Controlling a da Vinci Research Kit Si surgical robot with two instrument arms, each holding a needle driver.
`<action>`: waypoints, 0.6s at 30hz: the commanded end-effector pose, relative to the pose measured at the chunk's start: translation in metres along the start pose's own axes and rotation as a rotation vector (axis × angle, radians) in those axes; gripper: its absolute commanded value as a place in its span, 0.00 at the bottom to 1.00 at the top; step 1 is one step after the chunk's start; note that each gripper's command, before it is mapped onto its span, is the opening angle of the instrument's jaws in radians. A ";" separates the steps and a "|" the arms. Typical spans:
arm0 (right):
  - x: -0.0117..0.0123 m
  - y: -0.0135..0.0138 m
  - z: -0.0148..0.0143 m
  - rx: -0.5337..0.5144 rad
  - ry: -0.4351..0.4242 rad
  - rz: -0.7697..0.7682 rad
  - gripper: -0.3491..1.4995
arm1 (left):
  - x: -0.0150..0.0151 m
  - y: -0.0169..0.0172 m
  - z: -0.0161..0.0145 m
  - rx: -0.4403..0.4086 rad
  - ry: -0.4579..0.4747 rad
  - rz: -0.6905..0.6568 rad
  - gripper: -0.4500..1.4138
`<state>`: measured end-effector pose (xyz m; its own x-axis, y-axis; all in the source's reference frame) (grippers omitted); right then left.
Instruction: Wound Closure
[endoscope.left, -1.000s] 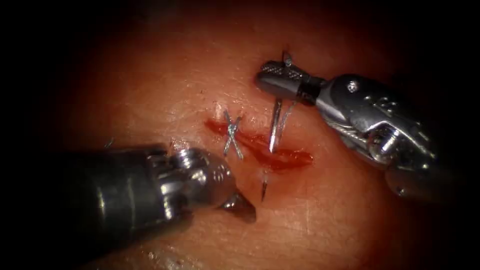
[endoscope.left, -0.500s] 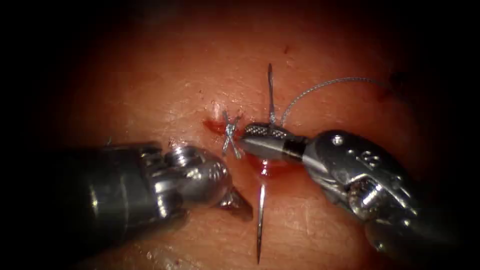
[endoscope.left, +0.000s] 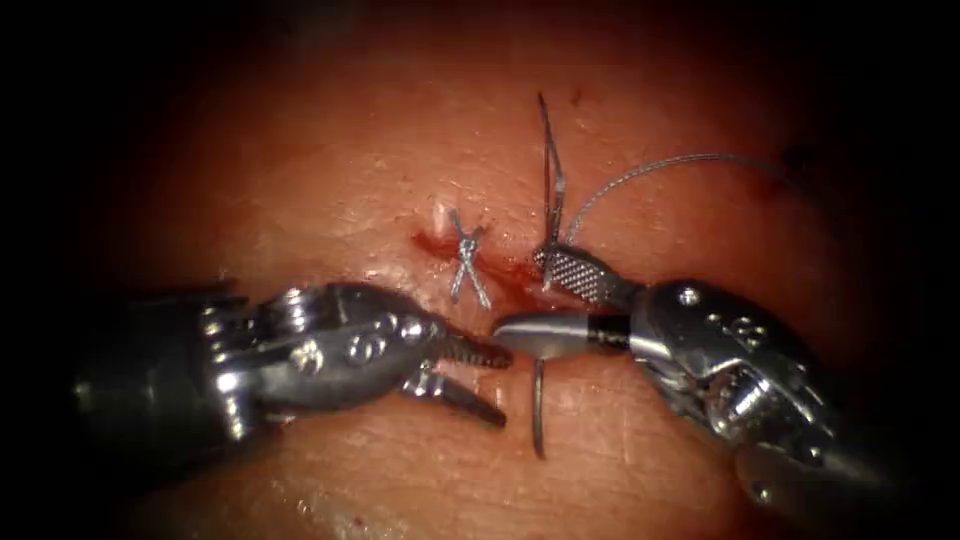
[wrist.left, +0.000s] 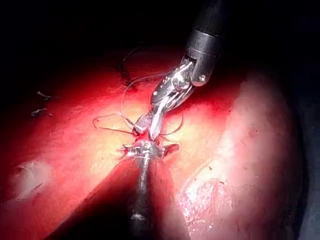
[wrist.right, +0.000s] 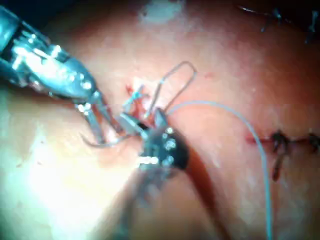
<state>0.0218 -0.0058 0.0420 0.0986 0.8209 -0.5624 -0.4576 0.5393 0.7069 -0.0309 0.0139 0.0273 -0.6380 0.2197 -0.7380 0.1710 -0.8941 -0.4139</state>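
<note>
The needle (endoscope.left: 540, 405) is seen passed through the tissue (endoscope.left: 330, 180) across the cut (endoscope.left: 510, 285). Right tool (endoscope.left: 545, 300) jaws are parted, holding nothing; left tool (endoscope.left: 490, 385) jaws are spread beside the emerged point, seemingly placed for grasping.

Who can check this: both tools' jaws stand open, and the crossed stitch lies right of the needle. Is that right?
No. The endoscope view shows the crossed stitch left of the needle, not right. The left tool and the right tool do both have open jaws.
</note>
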 end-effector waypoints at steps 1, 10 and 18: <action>-0.0001 0.0010 -0.0003 -0.006 0.007 0.000 0.73 | -0.0002 -0.0004 0.0009 -0.013 0.011 0.037 0.55; 0.0012 0.0034 -0.0044 -0.020 0.051 0.009 0.70 | 0.0004 -0.0005 0.0019 -0.005 0.080 0.063 0.62; 0.0004 0.0053 -0.0060 -0.053 0.072 0.017 0.68 | 0.0013 -0.0014 0.0019 0.061 0.112 0.046 0.62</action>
<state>0.0136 -0.0038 0.0423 0.0286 0.8135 -0.5808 -0.5082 0.5122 0.6924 -0.0330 0.0145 0.0274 -0.5398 0.2199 -0.8126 0.1404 -0.9282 -0.3445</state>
